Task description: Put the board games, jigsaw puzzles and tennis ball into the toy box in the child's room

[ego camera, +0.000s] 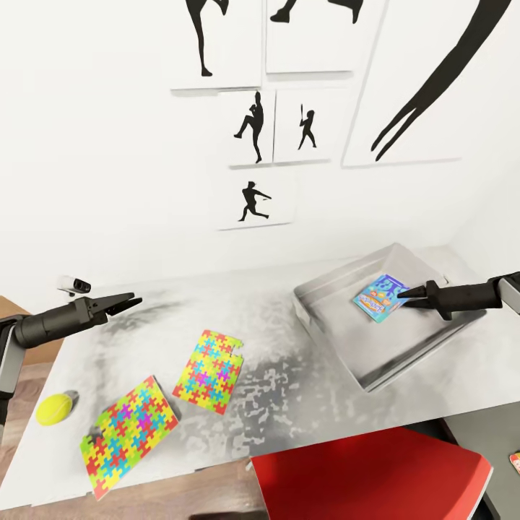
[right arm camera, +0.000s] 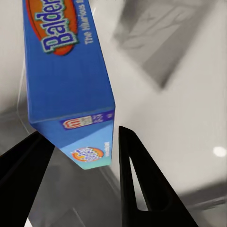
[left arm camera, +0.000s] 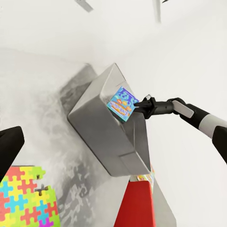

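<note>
Head view looks down over a pale grey bench (ego camera: pixel 289 404) against a white wall hung with black sports silhouette pictures (ego camera: pixel 253 126). My right gripper (ego camera: pixel 406 294) reaches over the shallow grey toy box (ego camera: pixel 339 328) at the bench's right end, with a blue board game (ego camera: pixel 379 295) at its tip. In the right wrist view the game box (right arm camera: pixel 68 90) stands on edge between my two dark fingers (right arm camera: pixel 135 175); whether they are pressing on it or have just let go, I cannot tell. In the left wrist view the game (left arm camera: pixel 122 103) is tilted above the tray's inside, not lying flat.

My left gripper (ego camera: pixel 130 301) hovers over the bench's left part with its fingers wide open, holding nothing.

Left to collect on the bench: two jigsaw puzzles, one (ego camera: pixel 210 370) near the middle and one (ego camera: pixel 127 434) closer to the front edge, and the tennis ball (ego camera: pixel 56 408) near the left edge. A red chair (ego camera: pixel 368 473) sits at the front.

My judgement: the task is at an early stage, with one game just reaching the tray. The other two games' whereabouts are unclear, though a small colourful corner (ego camera: pixel 515 459) shows at the far right.
</note>
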Tool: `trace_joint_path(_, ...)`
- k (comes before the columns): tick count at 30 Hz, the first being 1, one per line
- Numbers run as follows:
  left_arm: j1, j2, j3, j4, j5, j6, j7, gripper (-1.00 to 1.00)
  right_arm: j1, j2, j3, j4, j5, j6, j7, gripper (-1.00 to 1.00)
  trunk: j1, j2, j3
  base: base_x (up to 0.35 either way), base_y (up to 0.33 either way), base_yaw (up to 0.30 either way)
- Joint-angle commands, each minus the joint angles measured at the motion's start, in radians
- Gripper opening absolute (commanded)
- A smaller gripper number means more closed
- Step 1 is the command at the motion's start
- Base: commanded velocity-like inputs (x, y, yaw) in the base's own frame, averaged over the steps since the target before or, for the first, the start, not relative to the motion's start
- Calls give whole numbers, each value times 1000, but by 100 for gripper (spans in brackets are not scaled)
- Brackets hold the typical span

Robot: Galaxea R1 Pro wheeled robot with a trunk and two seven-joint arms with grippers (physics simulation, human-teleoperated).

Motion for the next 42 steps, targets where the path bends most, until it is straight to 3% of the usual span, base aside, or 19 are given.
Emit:
trace_joint_path(1,-1,0,0,0,1,10,-3,100,-1,0,7,0,-7,5,4,-100,1,-2,-2,0,0,0)
trace_joint_path(11,-1,0,0,0,1,10,-3,100,-2,-1,8,-30,-7,5,-18,-100,1,-2,-2,0,0,0)
trace_joint_path(27,-1,2,0,0,3,10,-2,100,-4,14,1,-69,-13,5,-192,-100,1,-2,-2,0,0,0)
trace_joint_path(42,-1,0,1,0,2,10,-3,100,-33,5,2,-61,-11,5,-213,-100,1,-2,-2,0,0,0)
